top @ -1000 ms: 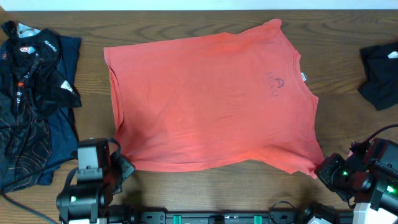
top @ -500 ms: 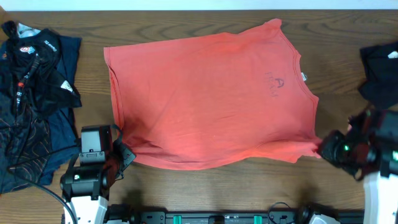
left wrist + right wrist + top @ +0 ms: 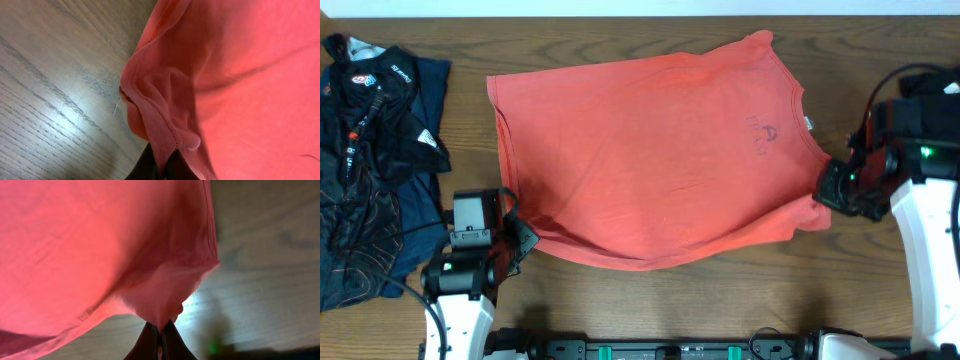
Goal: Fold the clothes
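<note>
The right tool (image 3: 825,190) has hauled its clenched corner of the coral-red cotton T-shirt (image 3: 650,150) ahead of the left tool (image 3: 517,243), which is also gripping the hem. This unevenness could skew the fold.

Overhead: straight down on most of the counter (image 3: 720,300), front edge at bottom. Left wrist: tight on the shirt (image 3: 240,75) hem toward the front-left corner. Right wrist: equally tight, by the right edge. Shared everywhere: shirt, wood.

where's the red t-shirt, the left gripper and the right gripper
red t-shirt (image 3: 640,150): overhead view, middle of cloth
left gripper (image 3: 161,164): left wrist view, between fingertips pinching hem
right gripper (image 3: 160,337): right wrist view, between fingertips pinching cloth
</note>
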You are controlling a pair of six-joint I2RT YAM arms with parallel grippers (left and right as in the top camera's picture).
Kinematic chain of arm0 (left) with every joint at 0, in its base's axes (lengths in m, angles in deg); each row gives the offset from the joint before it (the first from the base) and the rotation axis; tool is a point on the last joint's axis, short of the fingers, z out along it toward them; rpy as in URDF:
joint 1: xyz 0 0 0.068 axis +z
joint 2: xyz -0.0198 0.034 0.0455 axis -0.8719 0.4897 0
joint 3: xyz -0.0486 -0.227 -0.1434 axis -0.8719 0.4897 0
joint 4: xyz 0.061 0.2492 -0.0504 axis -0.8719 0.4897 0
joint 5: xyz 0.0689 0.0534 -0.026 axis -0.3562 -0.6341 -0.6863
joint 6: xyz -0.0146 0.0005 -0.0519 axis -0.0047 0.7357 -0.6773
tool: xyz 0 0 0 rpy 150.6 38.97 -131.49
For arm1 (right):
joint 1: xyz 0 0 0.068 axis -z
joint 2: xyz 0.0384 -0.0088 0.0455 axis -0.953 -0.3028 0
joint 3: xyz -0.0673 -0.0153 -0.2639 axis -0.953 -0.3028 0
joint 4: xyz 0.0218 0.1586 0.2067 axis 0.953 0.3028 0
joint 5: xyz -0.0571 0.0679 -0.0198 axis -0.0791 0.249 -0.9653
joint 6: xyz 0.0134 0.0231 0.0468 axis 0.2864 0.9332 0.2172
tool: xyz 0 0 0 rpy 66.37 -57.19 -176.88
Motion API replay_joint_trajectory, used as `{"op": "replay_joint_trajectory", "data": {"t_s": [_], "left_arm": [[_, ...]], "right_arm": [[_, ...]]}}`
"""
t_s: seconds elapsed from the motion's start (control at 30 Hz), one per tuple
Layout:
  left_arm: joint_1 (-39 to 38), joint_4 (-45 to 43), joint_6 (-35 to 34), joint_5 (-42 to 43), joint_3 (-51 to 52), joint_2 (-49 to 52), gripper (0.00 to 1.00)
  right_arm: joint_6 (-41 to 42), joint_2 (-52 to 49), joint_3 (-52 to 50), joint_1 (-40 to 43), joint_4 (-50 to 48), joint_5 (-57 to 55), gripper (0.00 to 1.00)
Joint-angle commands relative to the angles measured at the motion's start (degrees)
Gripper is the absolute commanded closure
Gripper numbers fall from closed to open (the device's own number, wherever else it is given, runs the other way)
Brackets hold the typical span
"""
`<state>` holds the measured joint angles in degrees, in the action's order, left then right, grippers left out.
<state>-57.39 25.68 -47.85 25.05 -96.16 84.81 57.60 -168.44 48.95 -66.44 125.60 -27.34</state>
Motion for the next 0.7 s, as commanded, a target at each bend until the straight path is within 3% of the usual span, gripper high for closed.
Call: {"op": "replay_joint_trajectory", "data": {"t_s": [0.0,0.67], "left_arm": [[0.17,-0.22,-0.55,-1.68,-3.67,1.33,0.94],[0.20,-3.08,-0.98,-4.83,-11.74,10.99,0.94]], "right_arm": [[-2.69,-3.34,4.96,-1.31,0.66,-1.49,0.99],[-11.08,-26.82,32.85,-2.01,4.52,-0.72,0.99]]}}
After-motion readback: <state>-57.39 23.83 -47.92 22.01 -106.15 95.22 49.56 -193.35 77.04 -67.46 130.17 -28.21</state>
